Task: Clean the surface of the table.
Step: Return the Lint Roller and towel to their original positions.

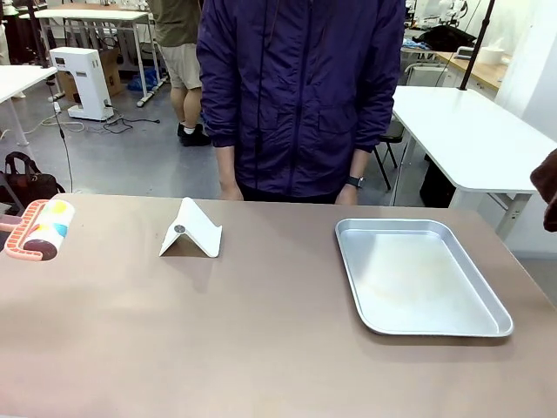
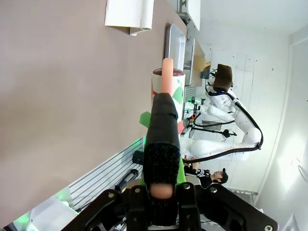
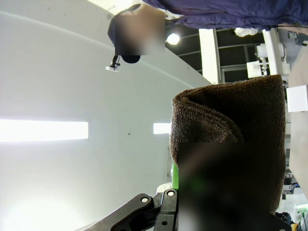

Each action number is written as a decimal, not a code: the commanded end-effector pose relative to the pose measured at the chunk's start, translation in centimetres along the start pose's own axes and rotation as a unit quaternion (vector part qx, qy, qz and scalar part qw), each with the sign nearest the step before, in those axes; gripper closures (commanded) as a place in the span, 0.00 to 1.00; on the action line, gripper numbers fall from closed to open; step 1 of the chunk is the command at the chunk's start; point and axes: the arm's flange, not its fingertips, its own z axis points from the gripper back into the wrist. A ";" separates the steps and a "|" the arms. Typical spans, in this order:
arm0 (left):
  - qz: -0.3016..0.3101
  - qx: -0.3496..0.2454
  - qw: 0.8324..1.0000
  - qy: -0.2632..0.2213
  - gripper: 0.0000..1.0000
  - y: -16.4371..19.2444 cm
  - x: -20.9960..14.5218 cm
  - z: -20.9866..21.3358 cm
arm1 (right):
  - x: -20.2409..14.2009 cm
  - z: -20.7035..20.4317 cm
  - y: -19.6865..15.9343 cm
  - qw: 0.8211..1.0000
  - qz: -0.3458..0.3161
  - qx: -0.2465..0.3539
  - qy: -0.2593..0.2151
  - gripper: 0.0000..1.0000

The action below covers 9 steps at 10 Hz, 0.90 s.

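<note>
- The big brown table [image 1: 261,348] fills the near part of my front view, from the left edge to the right edge.
- A silver tray [image 1: 418,279] lies flat on its right side.
- A white folded stand [image 1: 193,231] sits near the middle, toward the far edge.
- My left claw [image 2: 162,144] is squeezed tight on the pink handle of a sticky roller [image 1: 39,228] at the table's left edge. I cannot tell if the roller touches the top.
- My right claw [image 3: 211,192] is clamped on a brown cloth [image 3: 240,120], off to the table's right.
- A person [image 1: 300,96] in a purple jacket stands at the far edge, hands down.
- Behind are white tables [image 1: 470,131], a grey floor [image 1: 130,157] and a white box [image 1: 83,78].
</note>
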 end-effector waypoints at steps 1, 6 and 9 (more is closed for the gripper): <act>0.003 -0.001 1.000 -0.001 0.80 -0.3 -0.1 0.2 | -0.2 -0.2 0.5 1.000 -0.003 0.007 0.003 0.92; 0.003 -0.001 1.000 -0.001 0.80 -0.3 -0.1 0.2 | -0.2 -0.2 0.5 1.000 -0.003 0.007 0.003 0.92; -0.004 0.018 1.000 0.000 0.80 -1.5 0.4 -0.6 | 0.1 -1.5 0.1 1.000 0.006 0.009 0.015 0.92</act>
